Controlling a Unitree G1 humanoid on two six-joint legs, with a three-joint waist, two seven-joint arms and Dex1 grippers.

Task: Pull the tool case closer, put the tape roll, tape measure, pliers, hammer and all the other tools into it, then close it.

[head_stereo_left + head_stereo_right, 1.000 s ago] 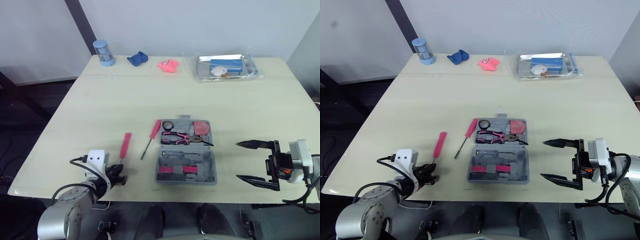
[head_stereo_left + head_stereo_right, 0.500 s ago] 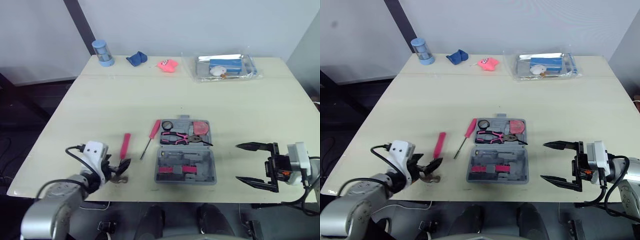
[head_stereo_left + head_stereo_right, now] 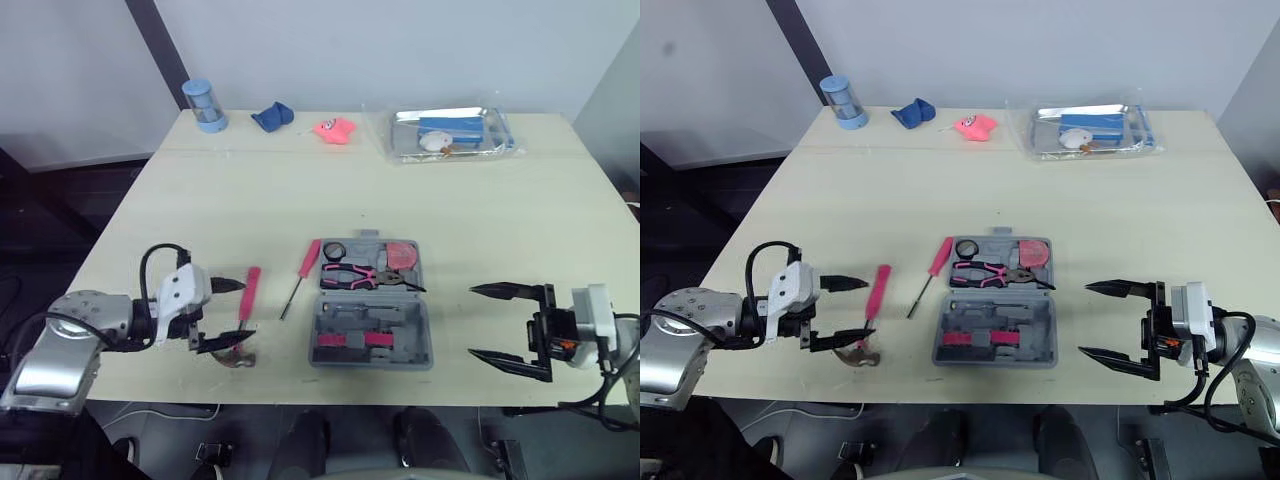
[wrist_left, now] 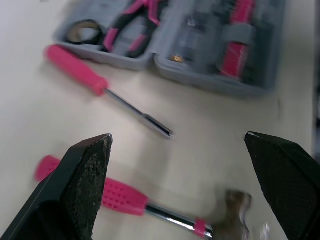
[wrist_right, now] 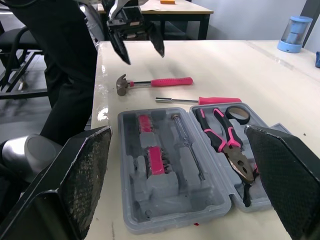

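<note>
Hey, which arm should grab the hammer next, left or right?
Left. The left gripper hangs open right over the hammer, while the right gripper, also open, sits on the far side of the tool case.

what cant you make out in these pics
- Hammer head, left eye view: partly under the left gripper's lower finger; blurred in the left wrist view.
- Clear packet contents, eye views: too small, with glare.
- Tool case beyond the pliers, right wrist view: behind the right gripper's finger.
</note>
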